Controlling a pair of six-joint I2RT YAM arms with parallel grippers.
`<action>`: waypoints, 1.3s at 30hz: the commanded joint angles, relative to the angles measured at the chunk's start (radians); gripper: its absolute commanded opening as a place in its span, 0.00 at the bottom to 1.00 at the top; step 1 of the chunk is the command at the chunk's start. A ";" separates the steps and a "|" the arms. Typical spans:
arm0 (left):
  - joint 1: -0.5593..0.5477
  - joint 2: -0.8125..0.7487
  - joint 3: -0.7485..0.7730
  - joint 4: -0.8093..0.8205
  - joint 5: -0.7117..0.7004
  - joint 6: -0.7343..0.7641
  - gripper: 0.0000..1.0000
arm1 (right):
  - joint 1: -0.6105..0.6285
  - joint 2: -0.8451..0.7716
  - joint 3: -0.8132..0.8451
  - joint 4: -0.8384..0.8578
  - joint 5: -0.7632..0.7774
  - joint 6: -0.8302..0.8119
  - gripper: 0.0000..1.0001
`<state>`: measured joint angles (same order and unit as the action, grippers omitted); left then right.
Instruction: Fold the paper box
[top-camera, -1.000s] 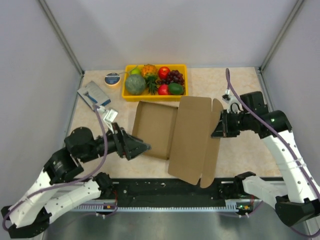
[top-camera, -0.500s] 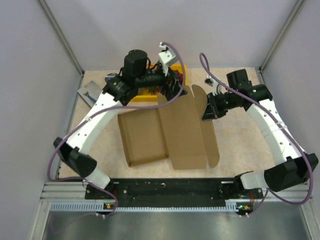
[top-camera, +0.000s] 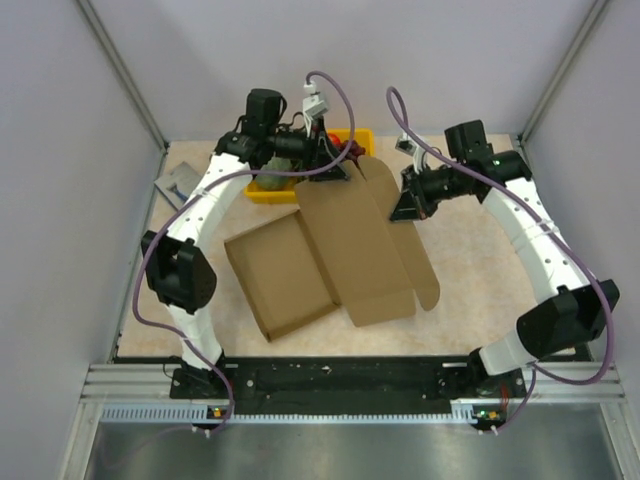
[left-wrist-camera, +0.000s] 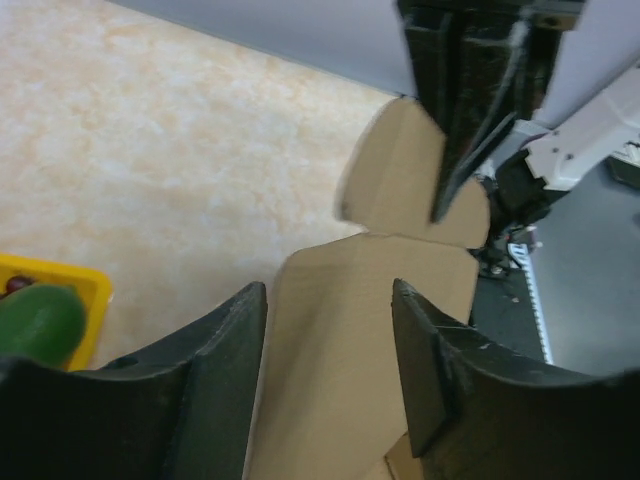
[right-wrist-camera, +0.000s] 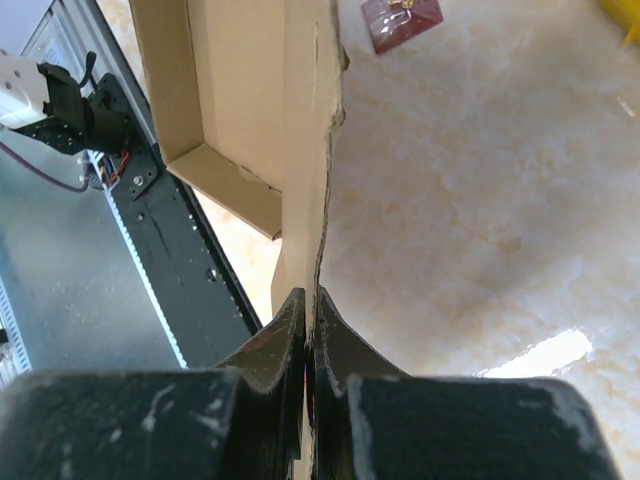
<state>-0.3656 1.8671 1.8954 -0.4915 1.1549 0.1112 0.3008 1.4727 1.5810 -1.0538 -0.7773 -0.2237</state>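
The paper box (top-camera: 355, 250) is seen near the middle of the table (top-camera: 470, 270). It is plain brown corrugated cardboard, half folded. Its shallow tray part (top-camera: 280, 275) is laid flat on the left. Its long lid flap (top-camera: 365, 240) is spread to the right and tilted, with the far end towards the back wall. No print or label is seen on the cardboard.

The right-hand edge of the lid flap is clamped by the right gripper (top-camera: 405, 207). In the right wrist view its fingers (right-wrist-camera: 285, 335) are pressed together on the thin cardboard edge (right-wrist-camera: 305, 150). In the left wrist view the same closed fingers are seen on the rounded tab (left-wrist-camera: 410, 190) at the flap's end.

The left gripper (top-camera: 338, 168) is held over the far end of the lid flap, with its fingers (left-wrist-camera: 225, 370) well apart. The flap is seen between them. Whether it is touched cannot be told.

Behind the box, the yellow fruit tray (top-camera: 262, 192) is partly hidden by the left arm. A green fruit (left-wrist-camera: 35, 322) is seen in it. A blue-and-grey packet (top-camera: 175, 183) lies near the far left corner. Its print is too small to be read.

Since a second ago, the left arm has been stretched from the near left to the far side. The box has been turned and drawn away from the arm bases. The right gripper's hold has been kept.
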 joint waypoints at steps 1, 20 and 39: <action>-0.010 -0.013 -0.021 0.048 0.120 0.007 0.51 | 0.006 0.050 0.102 0.051 -0.039 -0.037 0.00; 0.226 -0.269 -0.745 1.243 -0.234 -0.809 0.00 | -0.243 -0.399 -0.617 0.716 0.027 0.550 0.87; 0.246 -0.186 -0.849 1.746 -0.176 -1.154 0.00 | -0.402 -0.166 -0.886 1.480 -0.206 0.705 0.81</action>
<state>-0.1257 1.6623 1.0386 1.0554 0.9386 -0.9524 -0.1005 1.1843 0.6971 0.0540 -0.7986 0.4248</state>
